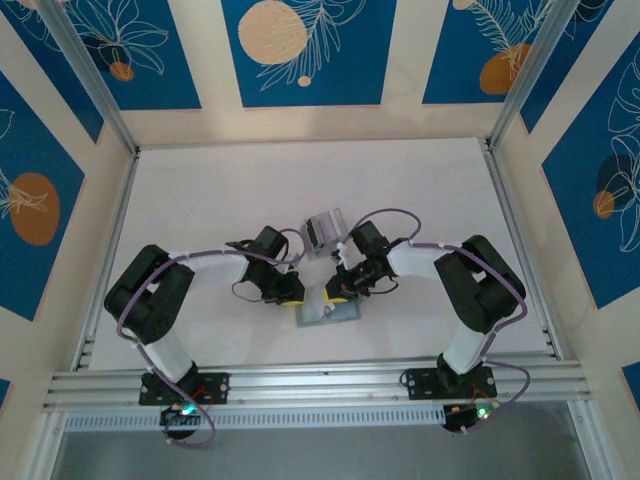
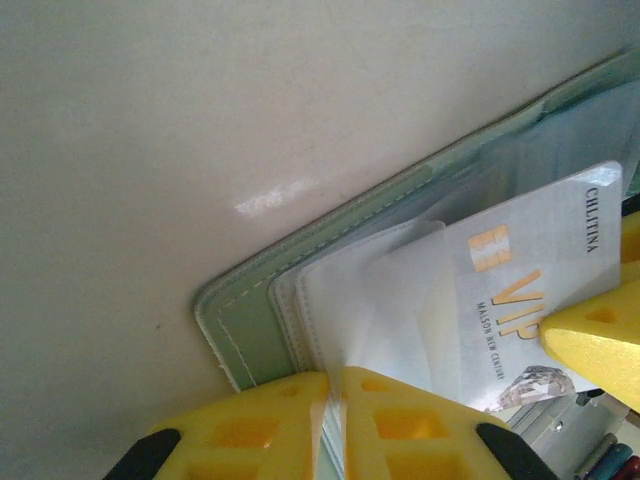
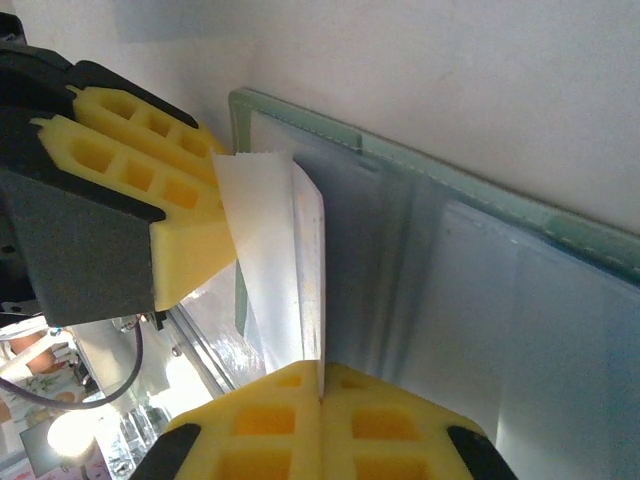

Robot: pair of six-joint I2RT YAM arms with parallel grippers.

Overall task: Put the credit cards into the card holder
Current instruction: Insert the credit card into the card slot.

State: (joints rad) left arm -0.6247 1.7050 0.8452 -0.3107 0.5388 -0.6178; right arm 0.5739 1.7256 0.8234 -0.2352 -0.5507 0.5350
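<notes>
Now left end effector (image 2: 335,388) pinches green holder's (image 2: 245,335) sleeve (image 2: 335,300); right end effector (image 3: 320,388), white card (image 2: 530,270).

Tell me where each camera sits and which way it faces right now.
Top external: above and behind the bases, looking down on the table; both arms show, left pincer and right pincer meeting over the open card holder.
Left wrist: on the left arm, looking along its yellow fingers at the holder's corner and a white card.
Right wrist: on the right arm, looking past its shut fingers at the holder's sleeves; left pincer at upper left.
Shared: both wrist views catch the card holder.
</notes>
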